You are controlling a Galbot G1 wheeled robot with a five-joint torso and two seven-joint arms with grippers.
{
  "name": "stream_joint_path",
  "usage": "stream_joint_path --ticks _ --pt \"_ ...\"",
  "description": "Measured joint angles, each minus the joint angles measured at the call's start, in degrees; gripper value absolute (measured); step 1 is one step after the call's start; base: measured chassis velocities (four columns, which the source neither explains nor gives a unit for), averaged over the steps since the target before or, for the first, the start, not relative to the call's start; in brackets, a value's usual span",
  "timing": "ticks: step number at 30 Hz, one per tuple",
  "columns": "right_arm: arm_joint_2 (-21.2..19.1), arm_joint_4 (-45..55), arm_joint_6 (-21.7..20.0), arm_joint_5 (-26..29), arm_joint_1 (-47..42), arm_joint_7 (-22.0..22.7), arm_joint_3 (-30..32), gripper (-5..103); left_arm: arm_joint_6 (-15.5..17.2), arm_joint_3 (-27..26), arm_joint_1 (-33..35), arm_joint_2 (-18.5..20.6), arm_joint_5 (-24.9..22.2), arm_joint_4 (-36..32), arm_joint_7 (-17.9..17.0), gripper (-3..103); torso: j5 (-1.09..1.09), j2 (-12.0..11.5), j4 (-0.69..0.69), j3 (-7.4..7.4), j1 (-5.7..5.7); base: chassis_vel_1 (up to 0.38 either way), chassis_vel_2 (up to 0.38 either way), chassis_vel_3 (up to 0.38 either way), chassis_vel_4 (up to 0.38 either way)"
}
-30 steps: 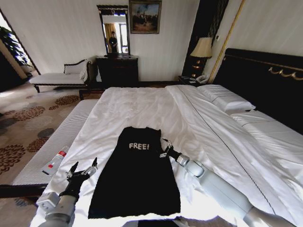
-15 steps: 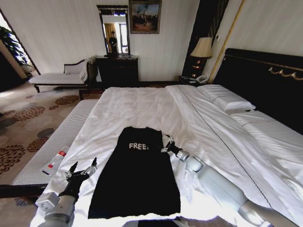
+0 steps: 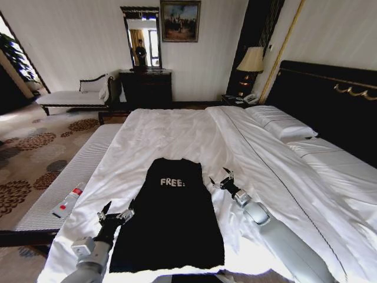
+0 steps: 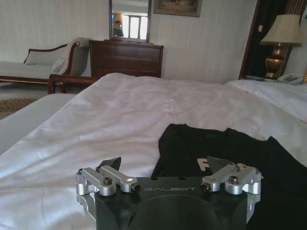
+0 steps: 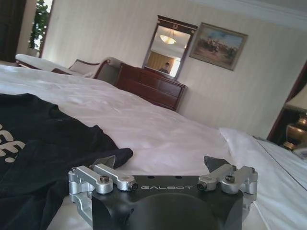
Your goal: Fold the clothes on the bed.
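A: At lower centre of the head view the shirt (image 3: 168, 215) lies flat on the bed (image 3: 177, 130); left gripper (image 3: 116, 216) at its edge, right gripper (image 3: 221, 178) just beside, both jaws wide.

B: Risk: pinching sheet along with the shirt, dragging it crooked.

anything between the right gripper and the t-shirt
Nothing but bare white sheet lies between the right gripper and the T-shirt, seen in the head view.
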Motion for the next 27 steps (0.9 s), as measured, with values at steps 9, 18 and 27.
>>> stream_joint_path --ticks 9,18,27 --pt "2.22 3.78 -0.18 -0.17 -8.92 1.40 7.43 100 1.27 7.17 -11.95 0.30 -7.88 10.52 -1.64 100 0.01 0.00 0.01 0.00 0.00 0.000 0.000 0.000 0.000" --pt "2.26 6.90 -0.58 -0.24 -12.45 1.44 10.52 100 2.36 11.95 -19.92 -2.00 -17.62 16.24 -1.66 100 0.01 0.00 -0.02 0.00 0.00 0.000 0.000 0.000 0.000" --pt "1.37 9.50 -1.21 1.21 -14.91 1.44 13.12 100 3.32 14.03 -25.19 -3.48 -22.62 20.87 -0.67 103 0.01 0.00 -0.01 0.00 0.01 0.000 0.000 0.000 0.000"
